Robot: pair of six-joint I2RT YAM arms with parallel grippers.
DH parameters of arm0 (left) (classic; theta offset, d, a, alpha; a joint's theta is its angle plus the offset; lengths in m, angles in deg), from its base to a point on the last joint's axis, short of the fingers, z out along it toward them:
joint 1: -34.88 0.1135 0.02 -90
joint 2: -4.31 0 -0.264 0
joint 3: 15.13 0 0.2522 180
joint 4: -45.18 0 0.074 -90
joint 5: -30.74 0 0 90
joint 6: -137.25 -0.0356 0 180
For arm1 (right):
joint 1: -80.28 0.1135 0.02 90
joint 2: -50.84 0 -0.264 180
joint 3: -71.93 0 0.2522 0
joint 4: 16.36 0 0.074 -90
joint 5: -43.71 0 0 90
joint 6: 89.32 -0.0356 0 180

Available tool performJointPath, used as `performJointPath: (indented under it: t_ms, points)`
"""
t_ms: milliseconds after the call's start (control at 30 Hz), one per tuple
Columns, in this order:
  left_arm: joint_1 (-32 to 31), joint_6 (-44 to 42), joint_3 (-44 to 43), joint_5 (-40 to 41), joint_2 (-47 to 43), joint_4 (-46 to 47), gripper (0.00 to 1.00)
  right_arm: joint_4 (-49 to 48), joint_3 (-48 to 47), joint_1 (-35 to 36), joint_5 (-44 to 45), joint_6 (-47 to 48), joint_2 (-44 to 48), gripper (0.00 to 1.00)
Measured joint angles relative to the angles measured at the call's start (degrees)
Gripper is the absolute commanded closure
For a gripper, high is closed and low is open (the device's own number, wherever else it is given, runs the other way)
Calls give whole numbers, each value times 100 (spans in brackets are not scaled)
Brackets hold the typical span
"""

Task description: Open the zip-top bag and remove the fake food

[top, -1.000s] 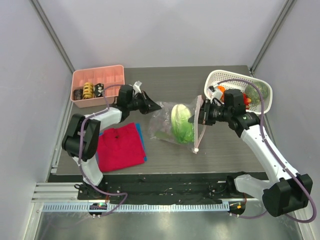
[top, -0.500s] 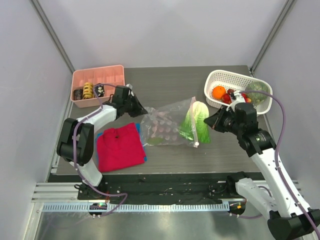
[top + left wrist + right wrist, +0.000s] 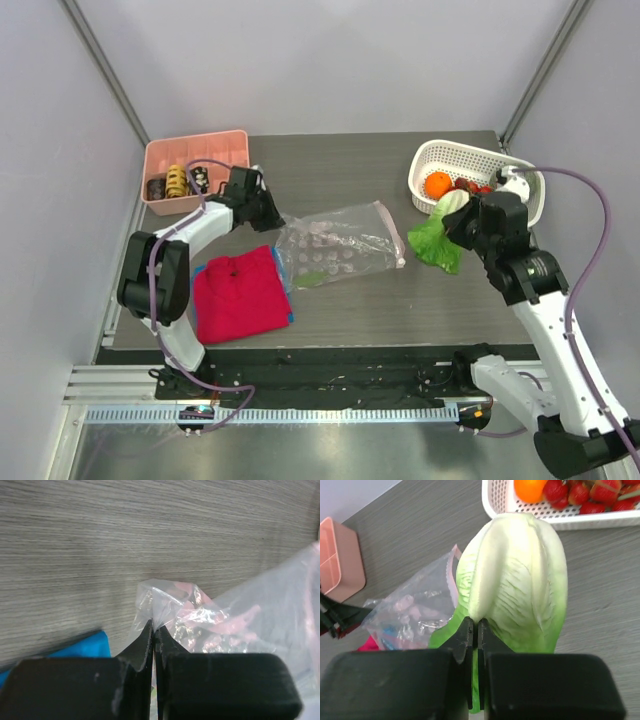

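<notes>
The clear zip-top bag (image 3: 338,247) lies flat mid-table, its pale zip strip at the right end. My left gripper (image 3: 272,218) is shut on the bag's left corner (image 3: 157,596). My right gripper (image 3: 455,222) is shut on a green leafy toy cabbage (image 3: 436,235), held above the table beside the white basket (image 3: 428,160); it fills the right wrist view (image 3: 520,580). An orange ball (image 3: 438,184) and red berries (image 3: 466,185) lie in the basket. A small green piece (image 3: 311,279) shows through the bag's lower left.
A pink tray (image 3: 196,165) with small rolls stands at the back left. A red cloth (image 3: 238,292) over a blue one lies at the front left, next to the bag. Grey walls close in both sides.
My right gripper has drawn the cabbage out of the bag and carried it right, towards the basket. The bag has dropped flat. My left gripper has shifted slightly left, still gripping the corner.
</notes>
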Motion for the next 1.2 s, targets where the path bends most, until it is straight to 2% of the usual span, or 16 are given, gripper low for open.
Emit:
performJointPath:
  t_ms: [167,733,800,833,900,933,1000,1133,1200]
  points:
    - [-4,-205,-186,37,70,-264,100,37,-802,-129,343,249,-953,99]
    - [-17,-1036,-1867,492,474,-1307,98,-190,-3338,-1799,378,616,-4098,99]
    - [-17,-1141,-1976,542,564,-1399,92,-210,-3589,-2076,326,579,-4430,99]
    - [-17,-1185,-2048,570,634,-1471,81,-227,-3692,-2201,278,568,-4590,99]
    - [-17,-1294,-2249,669,813,-1641,67,-240,-3906,-2406,151,542,-4892,99]
    - [-17,-1360,-2330,715,894,-1705,54,-234,-4039,-2500,81,533,-5047,99]
    - [-17,-1462,-2391,824,966,-1797,36,-223,-4334,-2627,-74,531,-5353,99]
    - [-20,-1589,-2481,1003,973,-2033,34,-201,-5007,-2723,-295,514,-6000,97]
    - [-37,-1624,-2605,1088,962,-2168,34,-120,-5431,-2734,-339,514,-6387,92]
